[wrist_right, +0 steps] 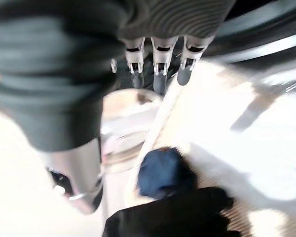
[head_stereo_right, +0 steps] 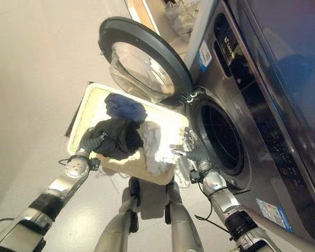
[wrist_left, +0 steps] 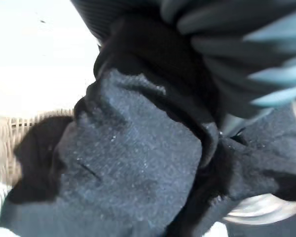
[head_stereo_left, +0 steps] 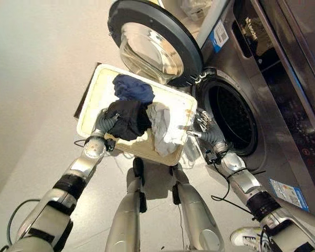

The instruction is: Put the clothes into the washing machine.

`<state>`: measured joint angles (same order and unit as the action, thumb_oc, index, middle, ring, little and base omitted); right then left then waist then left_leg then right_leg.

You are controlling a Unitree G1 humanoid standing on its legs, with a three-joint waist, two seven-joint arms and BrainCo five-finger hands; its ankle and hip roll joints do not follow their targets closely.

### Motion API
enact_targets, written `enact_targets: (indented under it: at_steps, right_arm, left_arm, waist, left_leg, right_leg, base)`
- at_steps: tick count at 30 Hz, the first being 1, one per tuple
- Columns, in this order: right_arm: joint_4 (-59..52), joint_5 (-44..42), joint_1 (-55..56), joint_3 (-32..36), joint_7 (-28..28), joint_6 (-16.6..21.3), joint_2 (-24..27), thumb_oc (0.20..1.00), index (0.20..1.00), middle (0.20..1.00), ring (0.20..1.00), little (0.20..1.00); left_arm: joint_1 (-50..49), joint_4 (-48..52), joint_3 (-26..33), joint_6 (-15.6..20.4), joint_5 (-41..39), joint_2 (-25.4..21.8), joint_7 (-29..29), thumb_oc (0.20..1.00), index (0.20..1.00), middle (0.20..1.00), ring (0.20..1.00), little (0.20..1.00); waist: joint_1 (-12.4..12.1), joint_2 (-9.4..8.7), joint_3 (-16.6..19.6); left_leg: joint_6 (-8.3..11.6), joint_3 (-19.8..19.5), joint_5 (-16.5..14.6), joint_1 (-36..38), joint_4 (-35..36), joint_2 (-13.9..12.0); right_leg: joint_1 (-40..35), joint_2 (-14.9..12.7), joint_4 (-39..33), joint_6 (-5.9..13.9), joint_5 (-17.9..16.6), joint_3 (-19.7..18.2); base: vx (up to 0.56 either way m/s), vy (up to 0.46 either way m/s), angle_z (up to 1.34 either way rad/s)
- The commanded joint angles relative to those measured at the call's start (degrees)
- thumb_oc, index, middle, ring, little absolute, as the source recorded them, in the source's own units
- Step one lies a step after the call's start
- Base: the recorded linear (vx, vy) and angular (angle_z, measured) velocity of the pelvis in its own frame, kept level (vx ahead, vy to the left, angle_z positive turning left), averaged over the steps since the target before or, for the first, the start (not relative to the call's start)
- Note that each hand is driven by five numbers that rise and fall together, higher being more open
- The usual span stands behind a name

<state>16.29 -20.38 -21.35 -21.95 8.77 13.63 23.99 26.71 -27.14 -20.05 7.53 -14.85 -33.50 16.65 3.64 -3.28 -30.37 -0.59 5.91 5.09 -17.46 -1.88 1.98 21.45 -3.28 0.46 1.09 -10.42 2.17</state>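
A cream wicker basket (head_stereo_left: 93, 97) stands on a low dark support in front of the washing machine (head_stereo_left: 283, 79). It holds a blue garment (head_stereo_left: 132, 88), a black garment (head_stereo_left: 130, 119) and a white garment (head_stereo_left: 163, 128). My left hand (head_stereo_left: 105, 125) is at the basket's left side, its fingers (wrist_left: 266, 59) curled into the black garment (wrist_left: 133, 163). My right hand (head_stereo_left: 203, 127) hovers by the basket's right rim, fingers (wrist_right: 155, 74) relaxed and holding nothing, just before the dark drum opening (head_stereo_left: 228, 118).
The round glass door (head_stereo_left: 149, 44) swings wide open above the basket's far edge. A white shoe (head_stereo_left: 245, 237) shows at the lower right beside the machine. Bare pale floor (head_stereo_left: 37, 79) stretches to the left.
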Motion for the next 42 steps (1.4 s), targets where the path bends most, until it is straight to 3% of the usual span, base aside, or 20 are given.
enact_targets:
  at_steps: [1, 2, 3, 4, 5, 9, 10, 13, 17, 24, 28, 33, 34, 35, 40, 42]
  right_arm:
    - [-5.2, 0.6, -1.5, 1.7, -3.3, 1.6, 1.1, 1.000, 1.000, 1.000, 1.000, 1.000]
    - [-5.8, -0.2, -2.7, 1.1, -4.7, 0.7, 1.0, 1.000, 1.000, 1.000, 1.000, 1.000]
    - [-5.8, -0.2, -2.7, 1.1, -4.7, 0.7, 1.0, 1.000, 1.000, 1.000, 1.000, 1.000]
    - [-6.0, -1.1, -3.5, 0.6, -5.8, -0.1, 0.9, 1.000, 1.000, 1.000, 1.000, 1.000]
    - [-5.8, -0.3, -5.8, -1.2, -7.3, -1.2, 0.5, 1.000, 1.000, 1.000, 1.000, 1.000]
    - [-5.5, 0.1, -7.8, -2.7, -8.3, -2.5, 0.5, 1.000, 1.000, 1.000, 1.000, 1.000]
    - [-5.3, 0.0, -9.7, -4.8, -10.4, -4.4, 0.5, 1.000, 1.000, 1.000, 1.000, 1.000]
    - [-3.8, -0.8, -12.4, -9.3, -18.5, -9.0, 1.3, 1.000, 1.000, 1.000, 1.000, 1.000]
    - [-3.7, -2.6, -14.7, -14.4, -26.0, -12.6, 4.4, 1.000, 1.000, 1.000, 1.000, 1.000]
    - [-4.2, -5.2, -16.5, -18.2, -32.7, -14.6, 6.3, 1.000, 1.000, 1.000, 1.000, 1.000]
    - [-5.3, -11.4, -16.8, -21.7, -45.8, -23.5, 7.2, 1.000, 1.000, 1.000, 1.000, 1.000]
    - [-4.3, -15.2, -16.6, -25.0, -55.3, -27.8, 8.0, 1.000, 1.000, 1.000, 1.000, 1.000]
    - [-4.0, -16.1, -16.3, -25.3, -56.2, -28.5, 8.0, 0.918, 0.918, 0.918, 0.918, 0.918]
    - [-3.8, -17.8, -15.6, -25.6, -56.6, -29.1, 7.9, 0.200, 0.200, 0.200, 0.200, 0.200]
    - [-2.7, -24.6, -12.9, -24.9, -56.1, -33.1, 5.8, 0.200, 0.200, 0.200, 0.200, 0.200]
    - [-1.1, -25.8, -11.3, -23.9, -55.0, -36.1, 3.8, 0.200, 0.200, 0.200, 0.200, 0.200]
  left_arm:
    - [4.1, 3.2, 1.9, 7.0, -3.2, 1.7, -7.0, 0.200, 0.200, 0.200, 0.200, 0.200]
    - [3.7, 5.3, 1.3, 7.0, -4.8, 1.6, -11.9, 0.200, 0.200, 0.200, 0.200, 0.200]
    - [3.7, 5.3, 1.3, 7.0, -4.8, 1.6, -11.9, 0.200, 0.200, 0.200, 0.200, 0.200]
    - [3.7, 6.6, 0.7, 6.6, -6.0, 1.4, -15.6, 0.200, 0.200, 0.200, 0.200, 0.200]
    - [4.1, 8.3, -1.3, 6.1, -9.2, 1.2, -23.4, 0.200, 0.200, 0.200, 0.200, 0.200]
    - [4.8, 9.5, -2.8, 5.0, -11.0, 1.0, -27.4, 0.200, 0.200, 0.200, 0.200, 0.200]
    - [5.9, 10.4, -4.4, 4.1, -14.4, 0.9, -32.2, 0.200, 0.200, 0.200, 0.200, 0.200]
    - [7.1, 11.3, -6.1, 3.5, -19.4, 1.0, -36.0, 0.200, 0.200, 0.200, 0.200, 0.200]
    - [8.8, 11.1, -8.0, 2.7, -23.0, 0.3, -38.9, 0.200, 0.200, 0.200, 0.200, 0.200]
    - [10.5, 12.3, -9.9, 1.5, -25.5, -0.1, -40.1, 0.200, 0.200, 0.200, 0.200, 0.200]
    - [11.5, 12.5, -10.9, 3.8, -23.6, -0.8, -35.7, 0.200, 0.200, 0.200, 0.200, 0.200]
    - [12.9, 11.6, -11.9, 6.5, -22.8, -1.9, -32.9, 0.200, 0.200, 0.200, 0.200, 0.200]
    - [13.0, 11.7, -12.0, 6.8, -22.8, -2.0, -32.5, 0.200, 0.200, 0.200, 0.200, 0.200]
    - [12.9, 11.9, -12.1, 7.3, -23.8, -1.9, -32.4, 0.200, 0.200, 0.200, 0.200, 0.200]
    - [11.9, 12.1, -11.8, 10.2, -26.1, -0.8, -31.3, 0.200, 0.200, 0.200, 0.200, 0.200]
    - [11.2, 12.1, -11.2, 13.0, -25.6, 0.5, -29.1, 0.200, 0.200, 0.200, 0.200, 0.200]
  waist:
    - [0.1, 2.80, 0.6]
    - [-0.3, 3.10, 0.6]
    - [-0.3, 3.10, 0.6]
    - [-0.5, 3.31, 0.6]
    - [-0.8, 3.76, 0.9]
    - [-0.9, 4.03, 1.0]
    - [-0.9, 4.24, 1.3]
    - [-1.1, 4.29, 1.5]
    - [-1.6, 3.73, 1.6]
    - [-1.8, 3.27, 1.2]
    - [-2.1, 2.81, 0.8]
    - [-2.8, 2.48, 0.6]
    - [-2.9, 2.44, 0.6]
    - [-2.9, 2.38, 0.6]
    - [-2.8, 2.40, 0.6]
    - [-2.6, 2.42, 0.6]
  left_leg:
    - [1.56, -2.5, -3.2, 0.1, -1.8, 2.7]
    - [1.57, -2.6, -2.9, 1.3, -0.8, 2.6]
    - [1.57, -2.6, -2.9, 1.3, -0.8, 2.6]
    - [1.65, -2.6, -2.6, 2.1, 0.0, 2.5]
    - [1.83, -2.5, -1.9, 3.5, 1.6, 2.2]
    - [1.90, -2.3, -1.5, 4.2, 2.4, 2.1]
    - [1.97, -2.0, -1.2, 4.6, 3.1, 1.9]
    - [2.06, -1.6, -1.0, 5.0, 3.4, 1.8]
    - [2.21, -1.3, -0.5, 5.1, 3.7, 1.5]
    - [2.21, -1.0, 0.0, 5.1, 4.2, 1.2]
    - [2.26, -1.1, 0.3, 4.9, 4.0, 1.2]
    - [2.39, -1.6, 0.6, 4.3, 3.7, 1.1]
    - [2.41, -1.7, 0.7, 4.2, 3.7, 1.1]
    - [2.48, -1.8, 0.8, 4.0, 3.5, 1.1]
    - [2.63, -2.0, 0.9, 3.1, 3.3, 1.1]
    - [2.70, -2.1, 0.9, 2.4, 3.1, 1.2]
  right_leg:
    - [-0.7, 1.8, 3.0, 3.34, 5.2, 1.8]
    - [-1.9, 1.8, 2.6, 3.32, 5.2, 2.2]
    - [-1.9, 1.8, 2.6, 3.32, 5.2, 2.2]
    - [-2.8, 1.7, 2.3, 3.35, 5.3, 2.5]
    - [-4.2, 1.8, 1.5, 3.36, 5.4, 3.1]
    - [-4.8, 1.8, 1.2, 3.31, 5.4, 3.4]
    - [-5.2, 1.8, 1.0, 3.23, 5.4, 3.6]
    - [-5.9, 1.8, 0.6, 3.10, 5.5, 4.1]
    - [-6.2, 1.7, 0.7, 3.22, 5.5, 4.6]
    - [-6.2, 2.0, 0.7, 3.18, 5.4, 4.6]
    - [-6.1, 2.2, 0.9, 3.00, 5.4, 4.6]
    - [-6.0, 2.0, 1.2, 2.93, 5.5, 4.8]
    - [-5.9, 2.0, 1.3, 2.88, 5.5, 4.9]
    - [-5.7, 2.0, 1.4, 2.83, 5.5, 4.9]
    - [-4.9, 2.1, 1.3, 2.65, 5.2, 4.8]
    - [-4.2, 2.2, 1.3, 2.54, 5.1, 4.5]
  base:
    - [-0.03, -0.037, 0.22]
    - [-0.03, -0.033, 0.17]
    - [-0.03, -0.030, 0.09]
    - [-0.03, -0.029, 0.18]
    - [-0.03, -0.031, 0.17]
    - [-0.01, -0.006, 0.03]
    - [-0.02, -0.006, -0.04]
    - [0.00, 0.000, 0.00]
    - [-0.01, -0.032, 0.02]
    - [0.00, -0.020, 0.02]
    - [0.00, 0.000, 0.00]
    - [0.00, -0.028, -0.01]
    - [0.01, -0.038, -0.01]
    - [0.00, 0.000, 0.00]
    - [0.00, 0.000, 0.00]
    - [0.00, 0.000, 0.00]
